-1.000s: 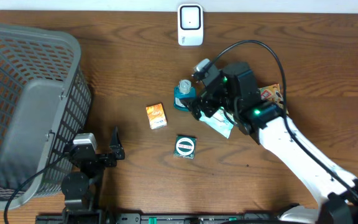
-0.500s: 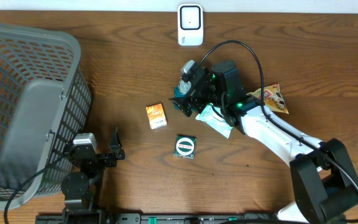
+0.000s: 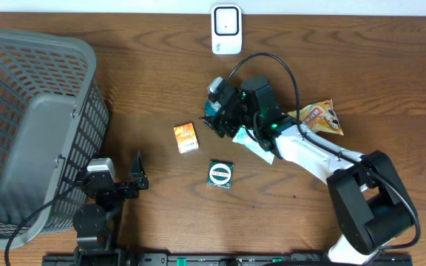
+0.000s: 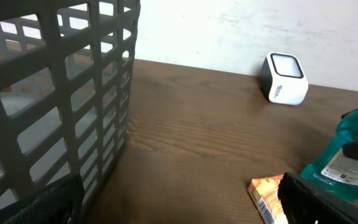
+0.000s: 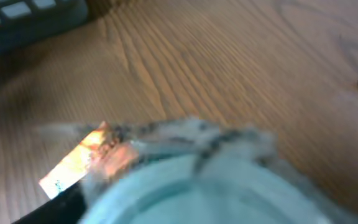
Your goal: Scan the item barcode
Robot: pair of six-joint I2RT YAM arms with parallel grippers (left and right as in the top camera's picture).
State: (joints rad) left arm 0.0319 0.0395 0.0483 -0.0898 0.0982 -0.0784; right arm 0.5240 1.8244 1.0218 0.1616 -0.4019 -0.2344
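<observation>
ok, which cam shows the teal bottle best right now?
Left wrist: the teal bottle stands in side view, label showing, though cropped at the frame edge. Overhead shows only a sliver beside the right gripper; right wrist is a blurred close-up.

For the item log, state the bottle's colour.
The bottle is teal; left wrist view shows it best.

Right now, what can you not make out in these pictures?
Overhead: teal bottle mostly covered by the right tool; its barcode unseen.
Right wrist: blurred, so the tool's grip is unclear.
Left wrist: orange box cut by the bottom edge.
Overhead: pale sachet partly under the right arm.
</observation>
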